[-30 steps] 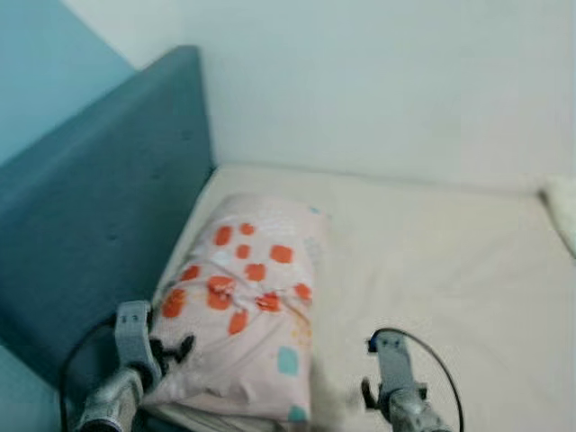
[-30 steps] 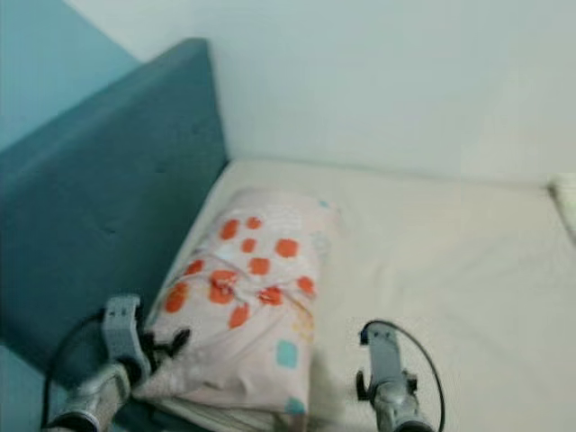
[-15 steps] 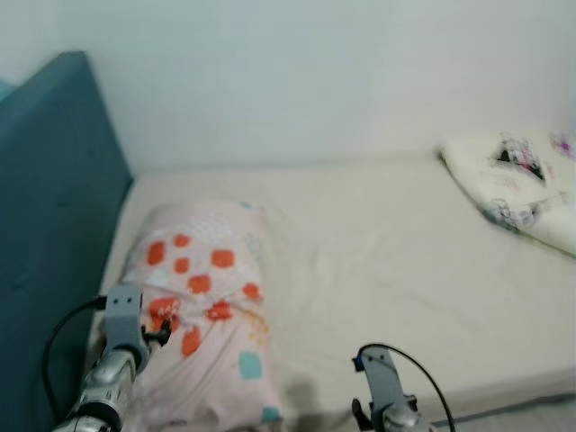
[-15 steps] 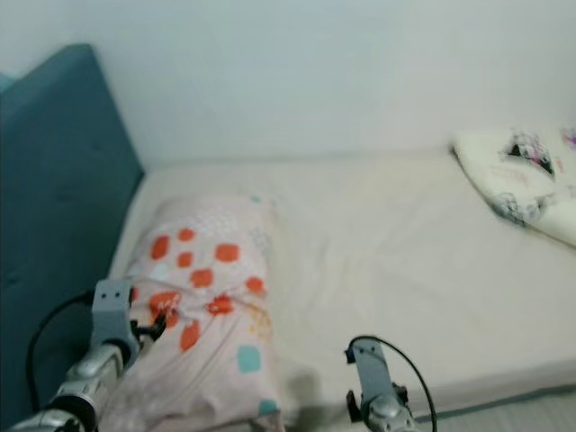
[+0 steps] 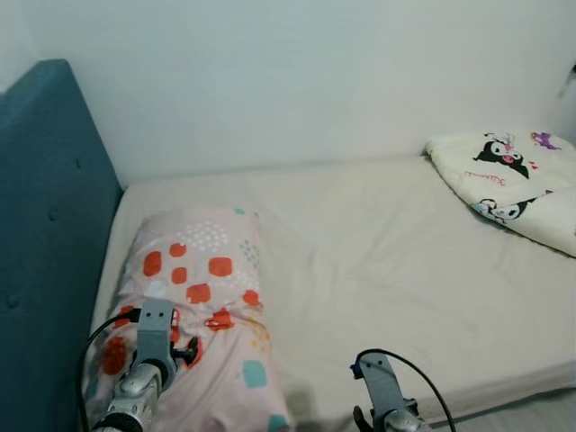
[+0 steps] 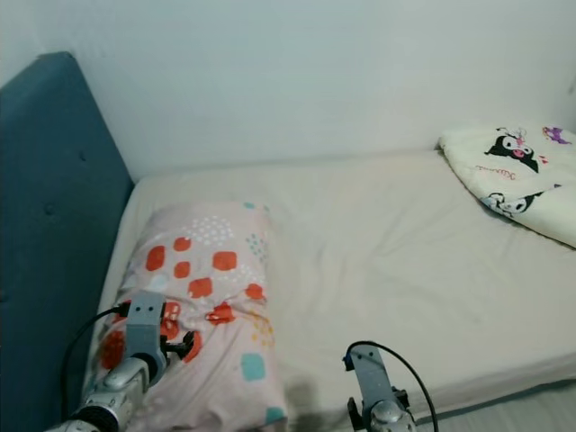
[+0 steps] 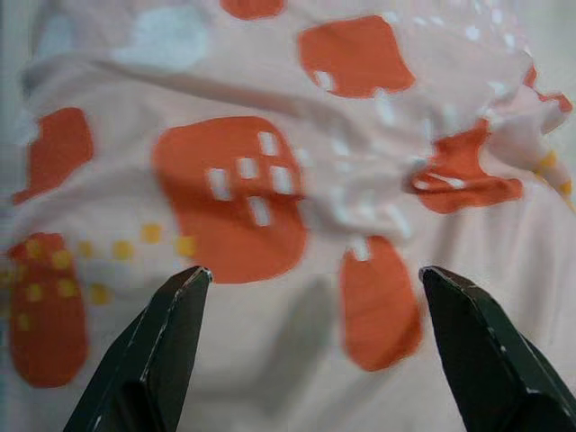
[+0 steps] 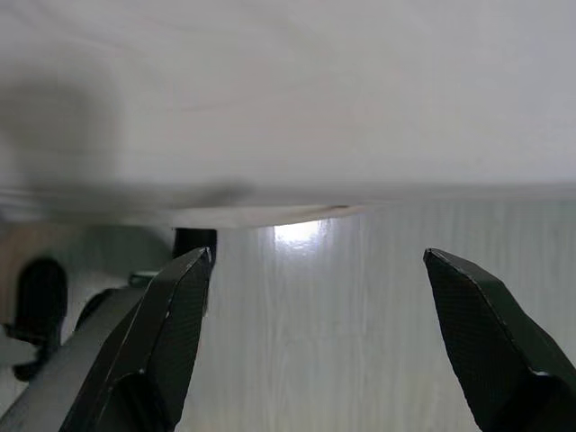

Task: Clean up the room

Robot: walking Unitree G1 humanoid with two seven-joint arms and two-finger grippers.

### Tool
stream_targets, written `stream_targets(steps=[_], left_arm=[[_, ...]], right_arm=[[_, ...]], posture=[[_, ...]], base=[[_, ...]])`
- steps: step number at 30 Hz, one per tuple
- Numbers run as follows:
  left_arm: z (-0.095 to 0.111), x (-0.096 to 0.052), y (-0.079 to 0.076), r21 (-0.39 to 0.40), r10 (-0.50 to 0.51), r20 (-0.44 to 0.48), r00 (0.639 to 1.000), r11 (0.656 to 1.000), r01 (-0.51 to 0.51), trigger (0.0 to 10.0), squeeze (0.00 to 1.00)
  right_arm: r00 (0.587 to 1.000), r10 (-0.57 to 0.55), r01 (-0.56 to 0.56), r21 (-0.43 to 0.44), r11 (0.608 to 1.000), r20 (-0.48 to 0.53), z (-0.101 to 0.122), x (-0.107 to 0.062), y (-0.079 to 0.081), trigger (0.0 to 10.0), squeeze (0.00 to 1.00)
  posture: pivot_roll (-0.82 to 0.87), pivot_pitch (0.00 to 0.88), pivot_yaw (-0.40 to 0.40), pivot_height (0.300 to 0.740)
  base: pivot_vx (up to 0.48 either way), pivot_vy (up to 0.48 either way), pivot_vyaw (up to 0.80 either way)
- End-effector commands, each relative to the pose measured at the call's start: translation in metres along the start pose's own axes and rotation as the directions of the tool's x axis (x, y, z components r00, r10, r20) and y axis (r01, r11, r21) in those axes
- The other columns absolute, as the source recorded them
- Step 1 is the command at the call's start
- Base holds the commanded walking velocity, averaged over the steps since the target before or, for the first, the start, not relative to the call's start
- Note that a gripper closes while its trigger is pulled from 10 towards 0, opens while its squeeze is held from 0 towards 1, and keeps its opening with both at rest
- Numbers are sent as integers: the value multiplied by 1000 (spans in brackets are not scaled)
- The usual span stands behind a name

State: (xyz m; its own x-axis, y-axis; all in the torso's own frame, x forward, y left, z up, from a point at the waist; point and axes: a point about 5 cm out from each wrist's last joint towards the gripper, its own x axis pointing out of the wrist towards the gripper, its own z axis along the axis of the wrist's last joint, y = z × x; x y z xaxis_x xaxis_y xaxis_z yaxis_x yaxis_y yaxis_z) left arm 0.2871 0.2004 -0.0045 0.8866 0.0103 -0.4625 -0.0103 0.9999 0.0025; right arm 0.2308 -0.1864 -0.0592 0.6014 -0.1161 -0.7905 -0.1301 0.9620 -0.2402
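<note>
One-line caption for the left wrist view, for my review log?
Open left gripper poised just above the pink pillow with orange patches, fingers apart and holding nothing.

R gripper (image 8: 315, 351) spread open; mattress edge (image 8: 288, 108), perhaps floor (image 8: 315, 306) below.

A teal padded headboard (image 5: 45, 243) runs along the 9 o'clock side; a plain white wall (image 5: 297, 72) fills the 12 o'clock stretch; pale wood-look floor (image 8: 360, 324) shows below the bed's edge in the right wrist view.
</note>
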Motion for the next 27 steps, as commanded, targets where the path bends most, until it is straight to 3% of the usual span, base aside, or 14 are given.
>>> stream_targets(steps=[1, 8, 13, 16, 23, 26, 27], left_arm=[[-4, -2, 5, 3, 22, -18, 1000, 1000, -22, 10000, 0], [1, 0, 8, -7, 25, -5, 1000, 1000, -25, 10000, 0], [3, 1, 2, -47, -35, 8, 999, 998, 35, 10000, 0], [2, 2, -13, -46, -110, 10, 994, 993, 111, 10000, 0], [-1, 3, -38, -70, -171, -9, 985, 983, 170, 10000, 0], [-3, 4, -56, -154, -211, -25, 977, 967, 205, 10000, 0], [-3, 4, -56, -154, -211, -25, 977, 967, 205, 10000, 0]], right_arm=[[1000, 20, -20, -6, 1000, -12, -4, 0, 6, 10000, 0], [1000, 21, -21, -5, 1000, -13, -4, 0, 6, 10000, 0], [1000, 21, -22, -7, 1000, -15, -6, -1, 7, 10000, 0], [1000, 21, -21, -5, 1000, -16, -7, -1, 8, 10000, 0], [1000, 21, -21, -2, 1000, -18, -9, -1, 9, 10000, 0], [1000, 18, -18, 7, 1000, -9, -10, -1, 10, 10000, 0], [1000, 18, -18, 7, 1000, -9, -10, -1, 10, 10000, 0]], posture=[[-32, 80, 8, 735], [-32, 82, 10, 735], [-33, 88, 16, 735], [-34, 93, 19, 735], [-43, 110, 23, 735], [-57, 136, 26, 735], [-57, 136, 26, 735]], base=[[0, 416, 0], [0, 418, 0], [0, 0, 0], [0, 0, 0], [0, 0, 0], [0, 0, 0], [0, 0, 0]])
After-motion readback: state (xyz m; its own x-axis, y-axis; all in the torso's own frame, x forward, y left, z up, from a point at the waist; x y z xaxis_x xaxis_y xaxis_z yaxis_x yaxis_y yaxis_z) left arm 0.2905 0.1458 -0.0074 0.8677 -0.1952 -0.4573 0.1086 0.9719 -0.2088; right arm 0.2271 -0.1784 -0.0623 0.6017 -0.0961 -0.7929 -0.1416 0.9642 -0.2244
